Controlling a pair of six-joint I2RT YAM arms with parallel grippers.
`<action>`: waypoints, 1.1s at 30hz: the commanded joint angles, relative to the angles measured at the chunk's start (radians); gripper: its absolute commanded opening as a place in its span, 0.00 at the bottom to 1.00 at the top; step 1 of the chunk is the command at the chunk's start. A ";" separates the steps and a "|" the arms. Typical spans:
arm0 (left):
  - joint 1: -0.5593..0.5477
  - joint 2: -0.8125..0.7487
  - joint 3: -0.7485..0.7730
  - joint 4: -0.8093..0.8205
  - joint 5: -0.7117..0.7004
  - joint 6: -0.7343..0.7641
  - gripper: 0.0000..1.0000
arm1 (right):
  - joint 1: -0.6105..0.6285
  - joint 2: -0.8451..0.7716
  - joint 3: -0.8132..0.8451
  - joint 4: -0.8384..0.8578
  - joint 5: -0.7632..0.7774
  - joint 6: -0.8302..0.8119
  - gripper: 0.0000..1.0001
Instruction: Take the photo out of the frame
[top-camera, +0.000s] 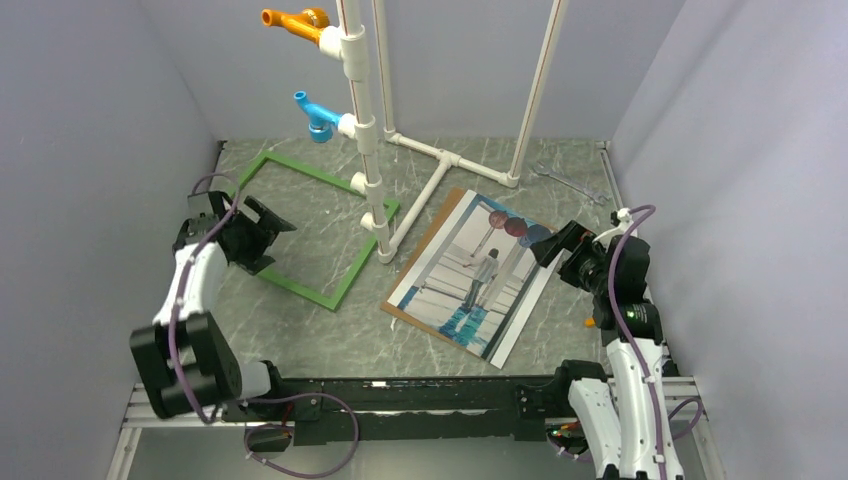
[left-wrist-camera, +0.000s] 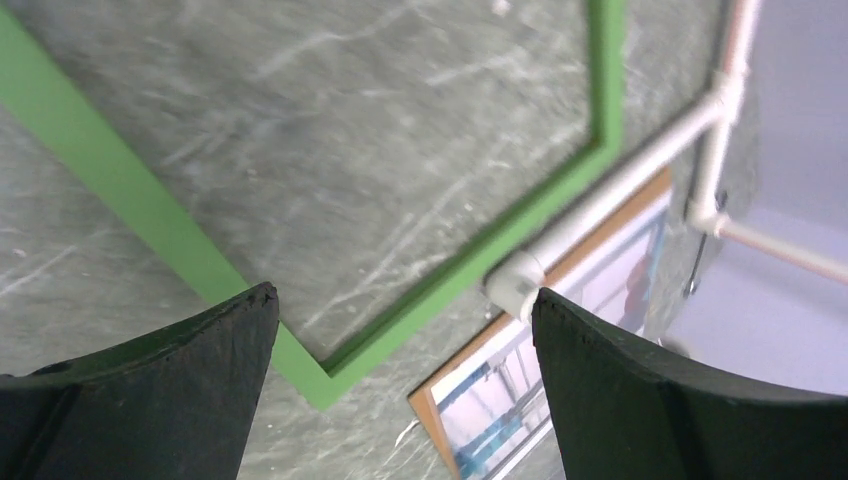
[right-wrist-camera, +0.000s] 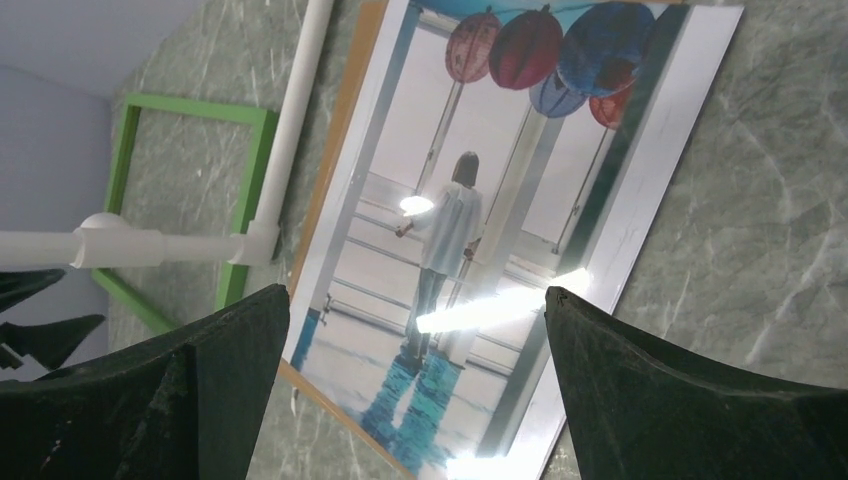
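photo (top-camera: 478, 278) flat on brown board (right-wrist-camera: 345, 110), apart from green frame (top-camera: 300, 290) (pipe stand (top-camera: 415, 207) between); left gripper (top-camera: 262, 235), right gripper (top-camera: 552, 243) both wide, empty

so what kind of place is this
Likely a robot test cell: plain grey walls box in a marbled tabletop, with a left arm and right arm bolted at its near edge and a white pipe stand on it.

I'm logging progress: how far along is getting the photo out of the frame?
Done: the bright green rectangular picture frame lies empty, with bare table showing through it. The white-bordered balloon photo rests apart from it on the brown backing board. In hand: nothing; the left gripper and right gripper are both open and empty. Left: apparently nothing.
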 joint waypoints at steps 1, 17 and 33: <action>-0.082 -0.189 -0.054 0.129 0.023 0.082 0.98 | 0.002 0.056 -0.002 0.029 -0.047 -0.011 1.00; -0.813 -0.609 -0.305 0.330 -0.136 0.063 0.84 | 0.001 0.267 -0.083 0.007 0.067 0.054 0.93; -1.469 0.047 0.110 0.374 -0.461 0.313 0.99 | -0.018 0.337 -0.241 0.100 -0.057 0.119 0.78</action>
